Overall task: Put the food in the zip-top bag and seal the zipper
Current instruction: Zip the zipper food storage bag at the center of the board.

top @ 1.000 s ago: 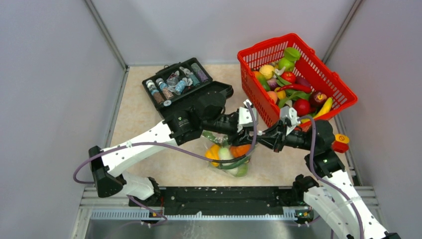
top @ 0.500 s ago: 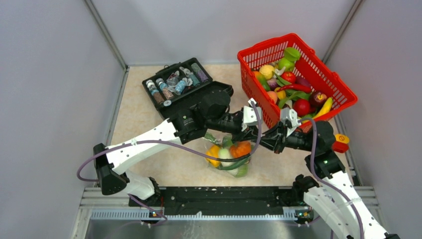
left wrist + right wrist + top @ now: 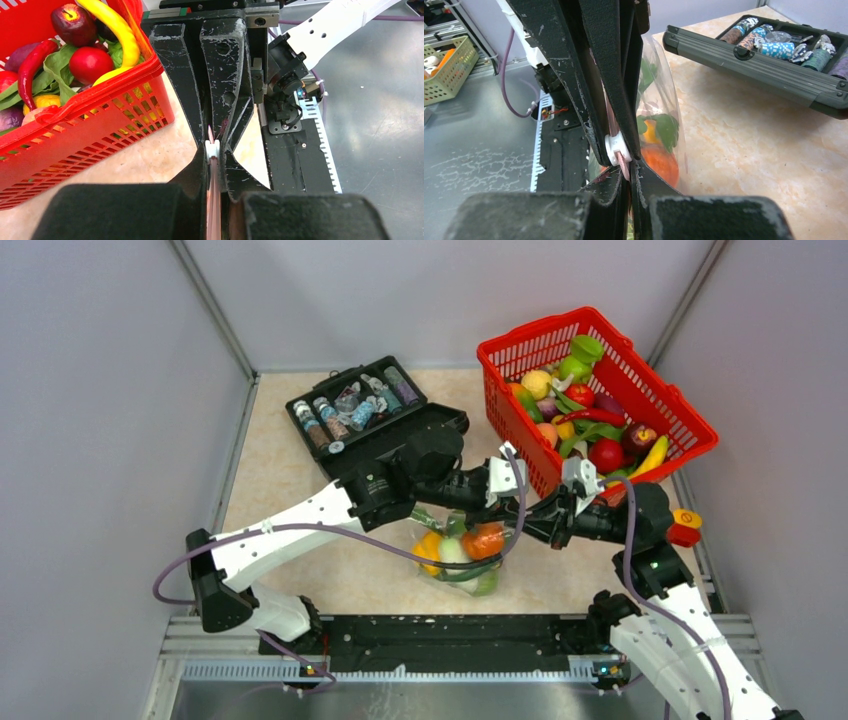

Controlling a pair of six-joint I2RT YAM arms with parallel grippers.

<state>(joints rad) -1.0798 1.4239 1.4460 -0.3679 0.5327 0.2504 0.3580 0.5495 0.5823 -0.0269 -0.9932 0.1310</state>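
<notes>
Right wrist view gives you the clearest read. The zip-top bag stands mouth-up with the food inside, an orange tomato and green leaves showing through the film. The zipper runs along its top edge. The right gripper has its fingers pressed together on that pink strip. The left gripper meets it tip to tip above the bag and is likewise clamped on the strip, with a white slider right at the meeting point.

You look to be on the sealing step. Anchor the strip with one hand and draw the other along it in a straight line, with the strip taut and no twist or lift. How much of the zipper is closed I cannot tell.

The red basket sits just beside the bag, so mind your left wrist there. The black case lies near the bag on its other side.
</notes>
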